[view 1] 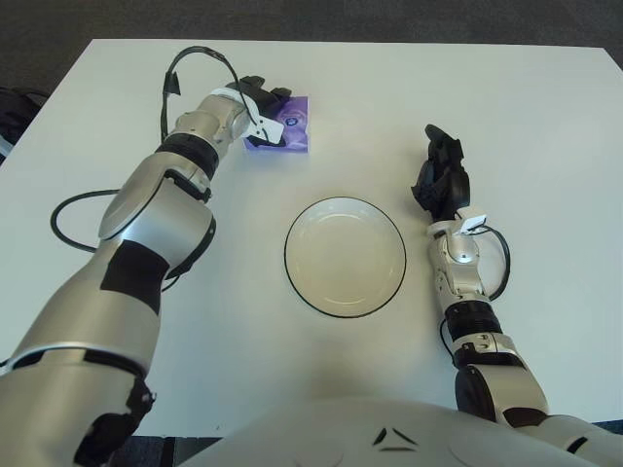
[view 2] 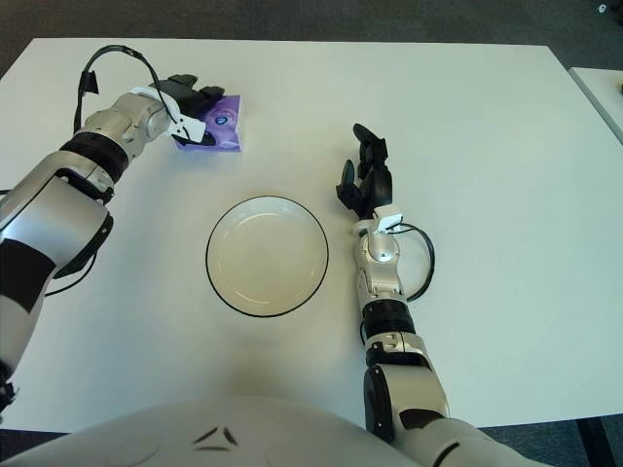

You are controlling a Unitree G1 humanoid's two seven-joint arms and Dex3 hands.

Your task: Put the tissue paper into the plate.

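Observation:
A purple tissue pack (view 1: 290,126) lies on the white table (view 1: 389,97) at the back, left of centre. My left hand (view 1: 261,102) is stretched out to it, its dark fingers over the pack's left edge; a closed grasp is not visible. The pack also shows in the right eye view (view 2: 224,125). A white plate (view 1: 345,256) with a dark rim sits empty in the middle of the table, nearer to me than the pack. My right hand (view 1: 440,173) shows to the right of the plate, fingers relaxed and holding nothing.
A black cable (view 1: 73,233) loops off my left forearm over the table's left part. The table's edges run along the back and both sides, with dark floor beyond. A second white surface (view 2: 608,92) shows at the far right.

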